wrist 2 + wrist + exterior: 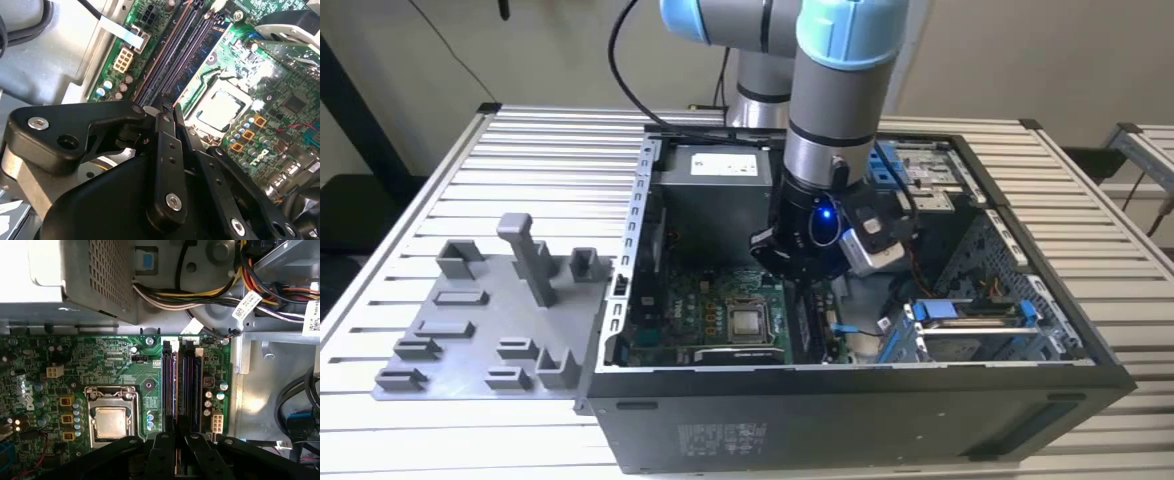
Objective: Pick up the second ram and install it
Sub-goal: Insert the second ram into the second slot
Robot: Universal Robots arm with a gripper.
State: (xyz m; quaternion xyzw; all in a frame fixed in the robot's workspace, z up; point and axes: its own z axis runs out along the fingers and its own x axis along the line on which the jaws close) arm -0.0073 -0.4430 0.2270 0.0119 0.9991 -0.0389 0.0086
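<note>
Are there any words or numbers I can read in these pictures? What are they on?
Only the DELL logo reads clearly enough to quote.
power-supply sticker, exterior view: too small to read.
case-front print, exterior view: blurred.
cable tags, first wrist view: too small to read.
motherboard lettering, first wrist view: DELL; the small print is too blurred to read.

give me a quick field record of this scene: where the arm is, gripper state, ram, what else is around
arm: reaching down into the open black computer case, over the green motherboard
gripper: black gripper sits right above the row of dark memory slots; fingers drawn close together
second ram: a thin dark blue-green memory stick lies along the slots in the second wrist view; whether it is seated or held, cannot tell
processor: square silver chip in its socket beside the slots
outside case: grey plastic tray with blocks and posts on the slatted metal table, at the exterior view's left
</note>
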